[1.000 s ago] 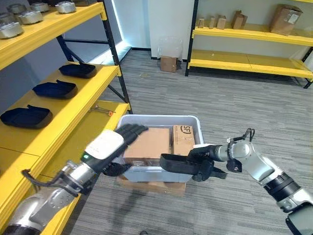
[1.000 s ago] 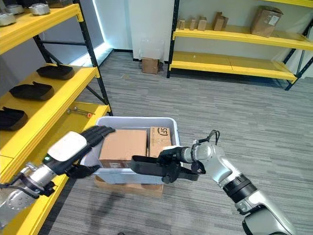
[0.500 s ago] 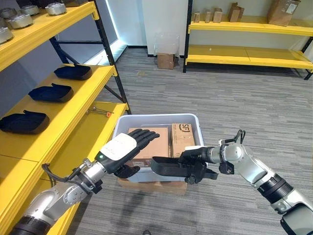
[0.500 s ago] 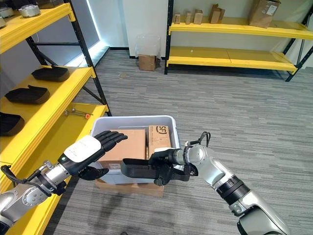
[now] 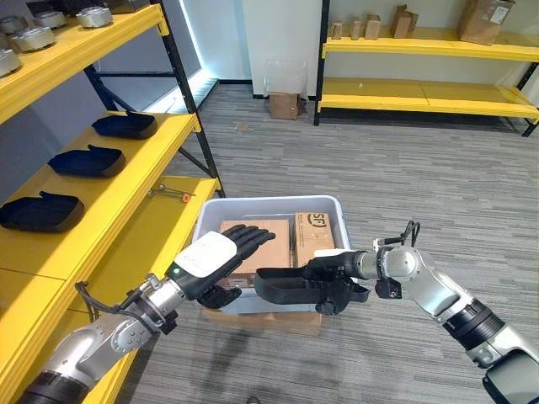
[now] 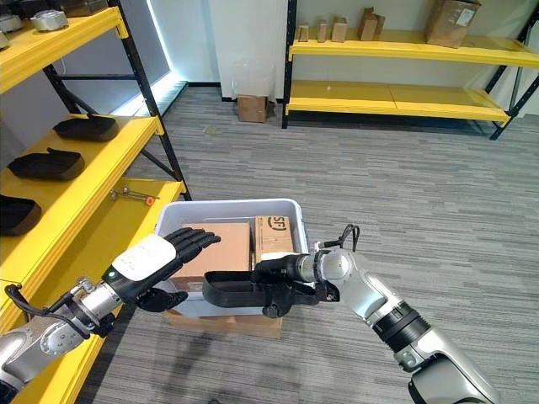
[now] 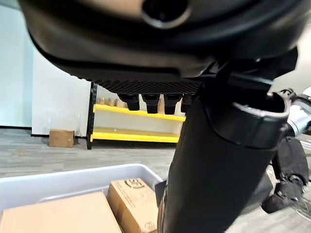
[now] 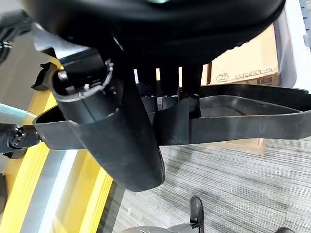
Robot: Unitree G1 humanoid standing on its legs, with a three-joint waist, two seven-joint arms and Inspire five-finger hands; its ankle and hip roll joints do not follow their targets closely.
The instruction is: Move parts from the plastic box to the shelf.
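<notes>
One black moulded part [image 5: 290, 286], tray-like, sits at lower centre of the head views, held level in front of the near wall of the plastic box [image 5: 268, 204]; the right hand [image 5: 337, 271] has its fingers curled over the part's right end and its thumb below, as its wrist view confirms. The left hand [image 5: 212, 255], at lower left of centre, hovers over the box's near left corner with fingers straight and spread, holding nothing and just beside the part's left end. Two cardboard cartons lie inside the grey plastic box: a larger carton [image 5: 259, 238] on the left and a smaller carton [image 5: 314, 231] on the right. One flat cardboard piece [image 5: 263, 320] shows beneath the box on the grey floor. Three more black parts [image 5: 40, 211] rest in a row on the middle level of the yellow shelf [image 5: 126, 181] along the left edge. Several round metal parts [image 5: 93, 15] stand on its top level, upper left. One second yellow shelf [image 5: 421, 94] spans the upper right, bearing small cardboard boxes [image 5: 370, 25].
</notes>
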